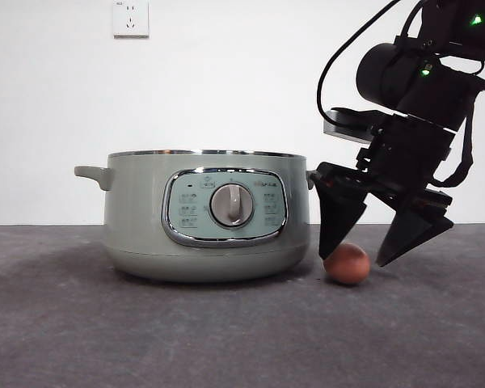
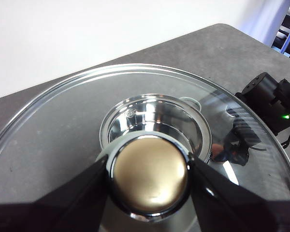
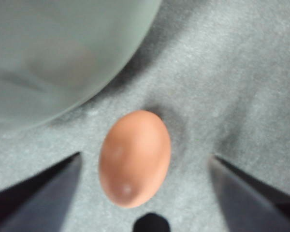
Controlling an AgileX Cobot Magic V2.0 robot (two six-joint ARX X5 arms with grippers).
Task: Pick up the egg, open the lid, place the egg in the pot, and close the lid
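Observation:
The brown-orange egg (image 1: 346, 263) (image 3: 134, 157) lies on the grey table just right of the pale green pot (image 1: 206, 214) (image 3: 53, 53). My right gripper (image 1: 356, 257) (image 3: 146, 155) hangs open low over the egg, one jaw on each side and neither touching it. The pot stands uncovered in the front view. In the left wrist view my left gripper (image 2: 150, 170) is shut on the knob (image 2: 150, 176) of the glass lid (image 2: 63, 125), holding it in the air over the pot's open shiny inside (image 2: 154, 116), which shows through the glass.
A white wall with a socket (image 1: 130, 18) stands behind the grey table (image 1: 226, 339). The right arm (image 2: 270, 101) shows through the lid beside the pot. The pot's side handle (image 1: 93, 174) sticks out to the left.

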